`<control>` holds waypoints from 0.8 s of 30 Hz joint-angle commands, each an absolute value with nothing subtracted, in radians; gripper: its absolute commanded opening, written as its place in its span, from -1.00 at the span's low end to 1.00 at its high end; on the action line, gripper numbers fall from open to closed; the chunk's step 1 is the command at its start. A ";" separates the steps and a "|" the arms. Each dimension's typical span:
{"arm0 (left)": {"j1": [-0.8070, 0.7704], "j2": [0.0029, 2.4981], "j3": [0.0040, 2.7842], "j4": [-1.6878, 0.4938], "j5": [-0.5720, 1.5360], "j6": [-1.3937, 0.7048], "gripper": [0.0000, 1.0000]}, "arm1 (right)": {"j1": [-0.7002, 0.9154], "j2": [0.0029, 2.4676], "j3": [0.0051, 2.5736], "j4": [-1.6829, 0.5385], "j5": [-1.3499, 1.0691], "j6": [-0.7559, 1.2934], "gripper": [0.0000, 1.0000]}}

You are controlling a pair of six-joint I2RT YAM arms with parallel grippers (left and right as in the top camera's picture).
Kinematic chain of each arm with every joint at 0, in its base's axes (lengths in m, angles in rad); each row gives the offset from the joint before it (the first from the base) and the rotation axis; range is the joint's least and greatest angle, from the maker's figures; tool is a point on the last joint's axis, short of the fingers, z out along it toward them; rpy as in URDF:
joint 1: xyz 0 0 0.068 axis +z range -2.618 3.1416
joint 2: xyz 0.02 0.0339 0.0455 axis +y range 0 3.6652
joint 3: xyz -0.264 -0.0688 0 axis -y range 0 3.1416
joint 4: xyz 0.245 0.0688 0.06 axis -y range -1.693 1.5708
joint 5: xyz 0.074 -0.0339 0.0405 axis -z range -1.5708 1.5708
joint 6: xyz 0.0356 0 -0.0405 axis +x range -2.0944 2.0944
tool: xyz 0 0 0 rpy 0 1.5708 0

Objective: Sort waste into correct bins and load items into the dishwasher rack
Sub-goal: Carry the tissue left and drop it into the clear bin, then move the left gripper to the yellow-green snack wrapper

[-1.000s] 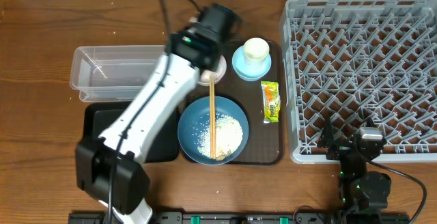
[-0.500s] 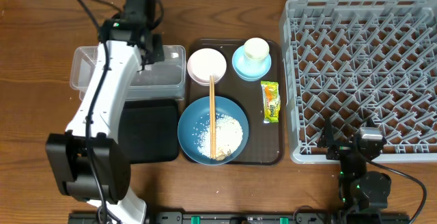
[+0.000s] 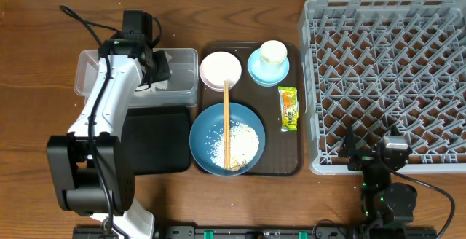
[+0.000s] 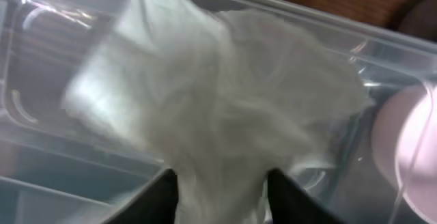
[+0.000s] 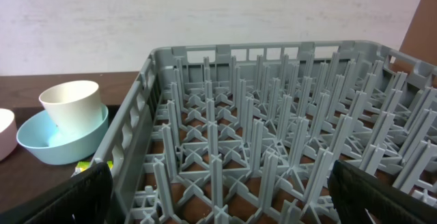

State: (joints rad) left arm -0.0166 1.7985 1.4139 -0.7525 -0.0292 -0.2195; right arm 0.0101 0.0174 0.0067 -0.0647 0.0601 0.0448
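My left gripper [image 3: 156, 70] hangs over the right part of the clear tub [image 3: 89, 81]. In the left wrist view it [image 4: 220, 186] is letting go of the crumpled white napkin [image 4: 218, 101], which hangs above the tub floor [image 4: 41, 142]. The black tray [image 3: 156, 143] lies in front of the tub. The dark-blue dish [image 3: 207, 133] holds rice [image 3: 242, 141] and the chopsticks [image 3: 226, 119]. The white bowl [image 3: 220, 70] is empty. The white cup [image 3: 273, 52] stands in the light-blue bowl [image 3: 255, 70]. The wrapper [image 3: 289, 108] lies by the dish. My right gripper [image 5: 218, 197] is open at the front edge of the grey rack [image 3: 389, 71].
The dishes and the wrapper sit on a brown serving tray [image 3: 291, 162] between the bins and the rack. The rack's pegs [image 5: 273, 115] fill the right wrist view, with the cup [image 5: 68, 101] to its left.
My left arm swung left from over the white bowl to over the clear tub, carrying the napkin. The white bowl now shows empty. The right arm has not moved.
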 commanded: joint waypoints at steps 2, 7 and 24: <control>-0.014 1.795 1.419 -0.757 -0.021 -0.226 0.07 | 0.010 0.014 0.006 -0.068 0.062 0.055 0.98; -0.015 1.730 1.434 -0.780 0.066 -0.228 0.15 | 0.010 0.014 0.006 -0.068 0.063 0.055 0.98; -0.465 1.470 1.430 -0.871 0.220 -0.454 0.14 | 0.010 0.014 0.006 -0.068 0.063 0.055 0.98</control>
State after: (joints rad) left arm -0.3790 1.4433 1.4216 -0.8673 0.2150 -0.4057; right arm 0.0101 0.0174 0.0067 -0.0647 0.0601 0.0448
